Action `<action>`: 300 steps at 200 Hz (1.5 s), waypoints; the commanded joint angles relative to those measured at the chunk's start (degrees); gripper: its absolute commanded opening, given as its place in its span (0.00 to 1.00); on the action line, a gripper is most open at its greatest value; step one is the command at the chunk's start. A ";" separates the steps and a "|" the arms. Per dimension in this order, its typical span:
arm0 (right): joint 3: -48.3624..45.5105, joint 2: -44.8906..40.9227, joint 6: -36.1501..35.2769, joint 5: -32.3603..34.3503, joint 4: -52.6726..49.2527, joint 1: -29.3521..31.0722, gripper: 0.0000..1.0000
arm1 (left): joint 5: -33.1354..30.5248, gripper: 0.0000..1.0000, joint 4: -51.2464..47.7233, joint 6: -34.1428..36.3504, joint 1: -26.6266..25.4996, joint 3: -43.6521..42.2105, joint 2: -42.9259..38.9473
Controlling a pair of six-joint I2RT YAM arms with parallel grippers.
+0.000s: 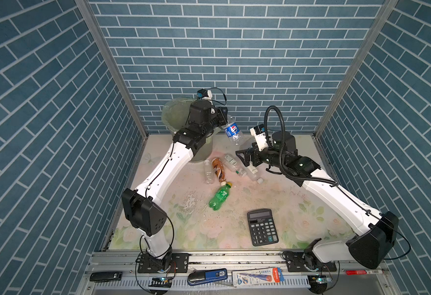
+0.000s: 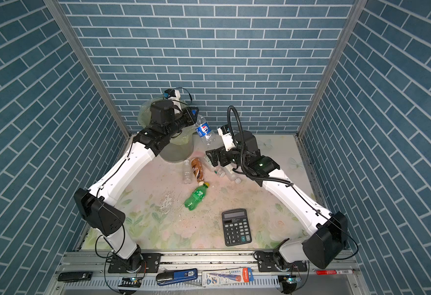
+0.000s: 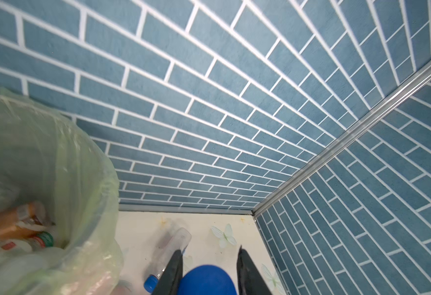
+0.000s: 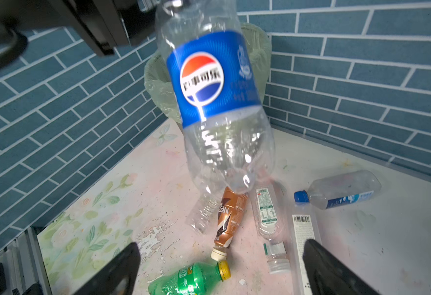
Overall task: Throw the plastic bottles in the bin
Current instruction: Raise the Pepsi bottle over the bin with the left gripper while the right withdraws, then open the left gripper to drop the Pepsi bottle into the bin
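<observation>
Beside the bin (image 1: 203, 153): I see the blue-labelled bottle (image 1: 232, 130) hanging neck-up in the air, just right of the rim; its base tilts toward my right arm
Left end effector (image 1: 224, 116): clamped on that bottle's neck; blue cap between the jaws in the wrist view
Right end effector (image 1: 242, 157): jaws wide apart, empty; just below the hanging bottle
Desk (image 1: 298, 204): brown bottle (image 1: 218, 169), green bottle (image 1: 219, 198) and clear bottles (image 1: 209, 175) lie on their sides; calculator (image 1: 262, 227) nearer me
Bin contents: dropped bottles (image 3: 15, 229), blurred
</observation>
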 commanded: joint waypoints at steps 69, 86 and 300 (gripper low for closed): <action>7.84 0.96 -6.99 0.70 3.88 2.13 0.99 | -13.43 0.25 -2.03 24.83 3.18 14.36 -5.33; 7.96 1.58 -6.67 0.72 4.14 2.17 0.99 | -15.74 0.26 0.28 30.29 4.39 17.10 -4.76; 5.38 4.97 -4.91 1.50 4.66 2.13 0.99 | -6.35 0.99 -6.12 18.80 14.15 16.57 6.24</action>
